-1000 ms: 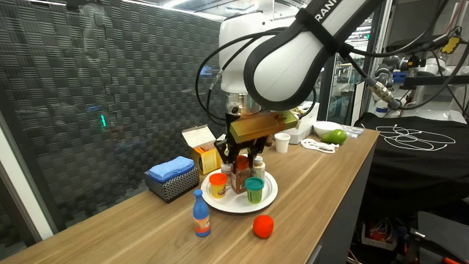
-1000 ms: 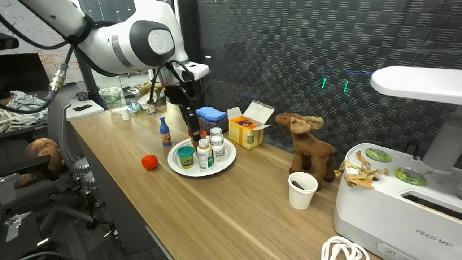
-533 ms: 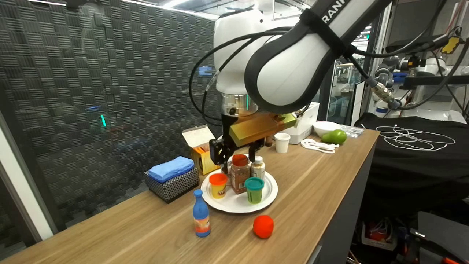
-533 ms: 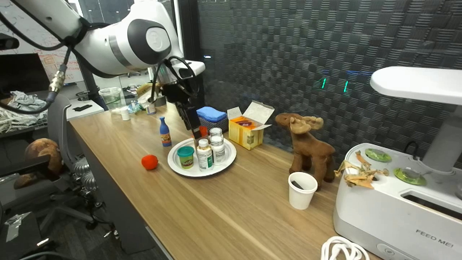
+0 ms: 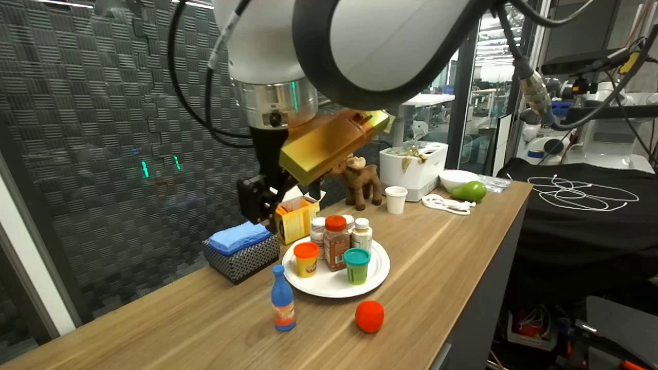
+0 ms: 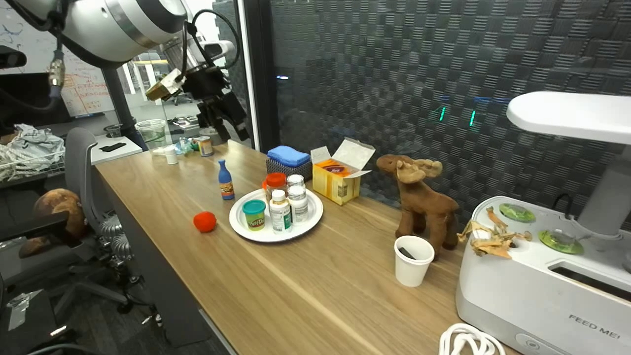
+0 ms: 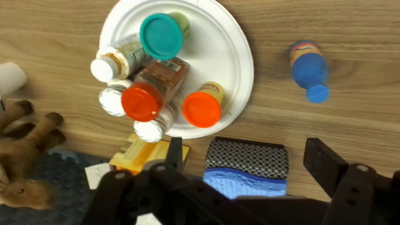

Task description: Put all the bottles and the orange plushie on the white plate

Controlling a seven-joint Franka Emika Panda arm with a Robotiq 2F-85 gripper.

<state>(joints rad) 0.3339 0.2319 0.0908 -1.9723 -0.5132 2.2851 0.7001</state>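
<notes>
The pincer (image 7: 243, 145) was held spread and unloaded above the counter (image 5: 205, 324). On the white plate (image 7: 215, 53) the red-capped spice bottle (image 5: 336, 250) and pill bottles (image 6: 280, 215) were crowded together; near it the blue bottle (image 5: 282, 300) was seen upright and could be toppled by an off-centre grasp.
</notes>
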